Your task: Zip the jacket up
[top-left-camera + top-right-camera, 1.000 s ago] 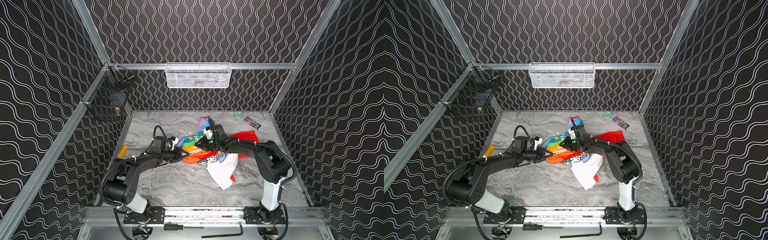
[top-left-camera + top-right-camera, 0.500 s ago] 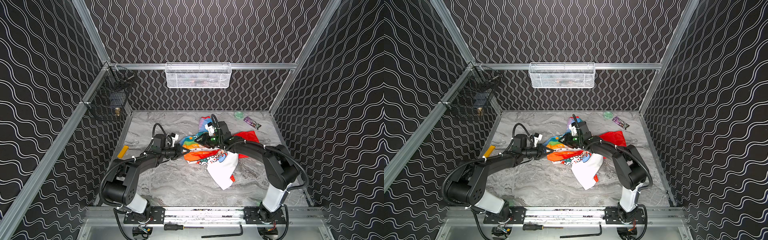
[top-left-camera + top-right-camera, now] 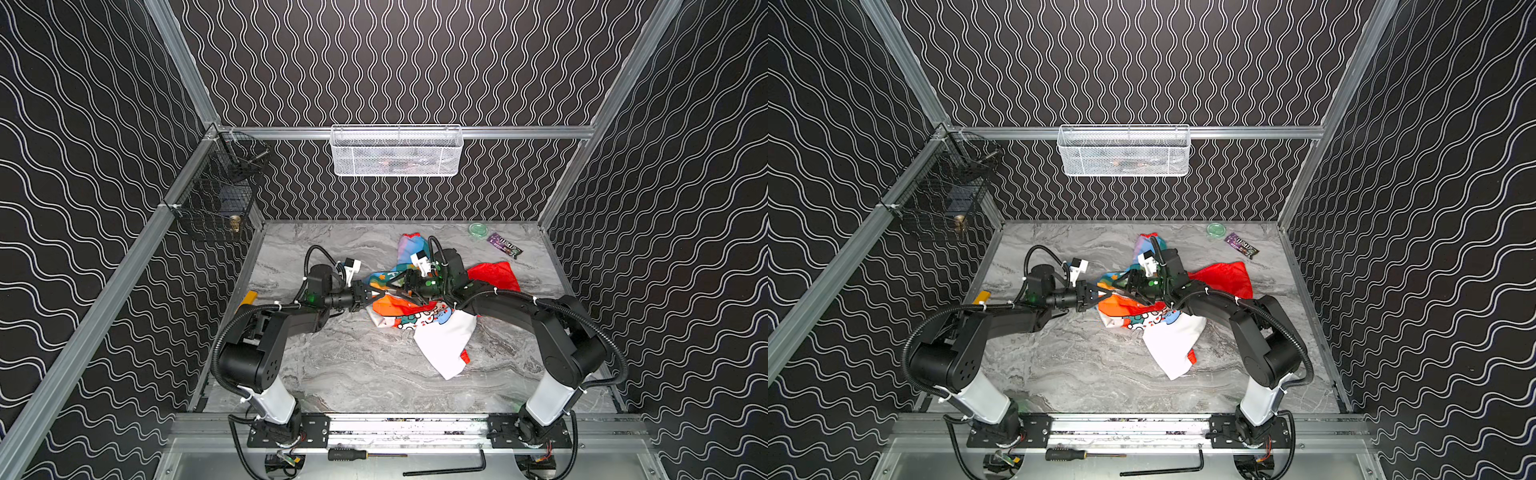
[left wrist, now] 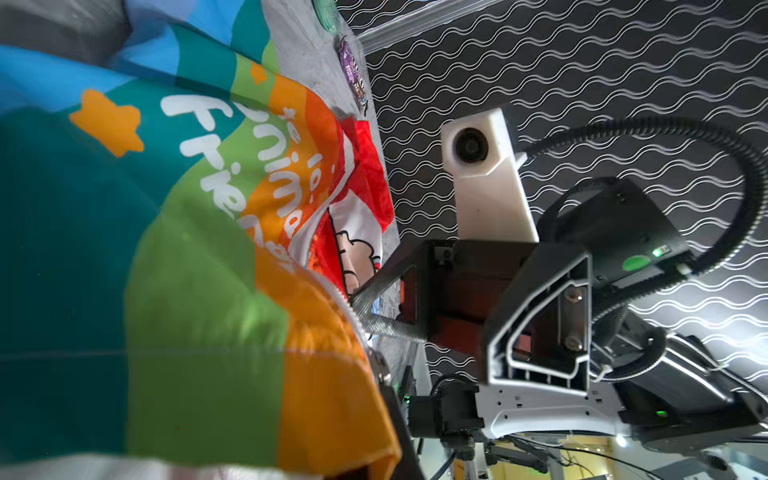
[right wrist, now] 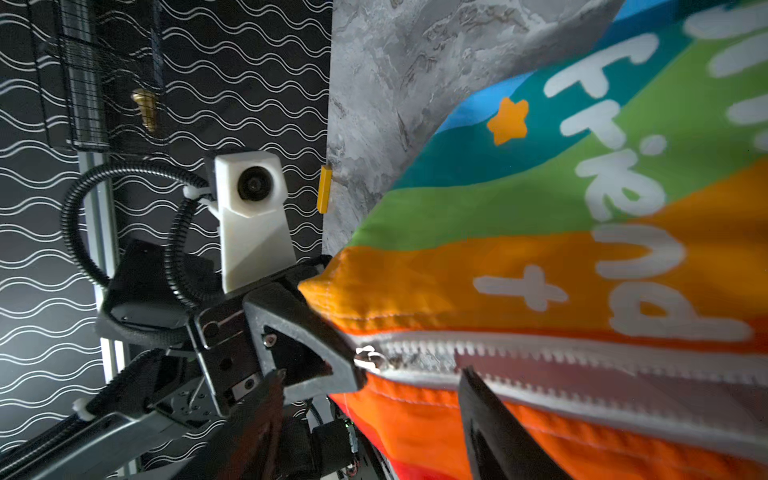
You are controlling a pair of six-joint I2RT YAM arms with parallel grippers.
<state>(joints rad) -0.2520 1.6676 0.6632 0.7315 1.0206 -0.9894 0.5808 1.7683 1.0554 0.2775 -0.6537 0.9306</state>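
Jacket [image 3: 438, 334]: is lying crumpled in the middle of the desk [image 3: 340, 374], between both arms.
Left gripper [image 3: 375, 296]: jaws are pinching the orange hem at the zip's [image 5: 540, 358] bottom end.
Right gripper [image 3: 400, 291]: jaws are standing wide apart over the zip.

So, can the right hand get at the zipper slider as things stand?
Probably yes. The right hand is open and points at the zipper slider, which lies bare at the hem of the jacket. The left hand pinches that hem right beside it, so room looks tight.
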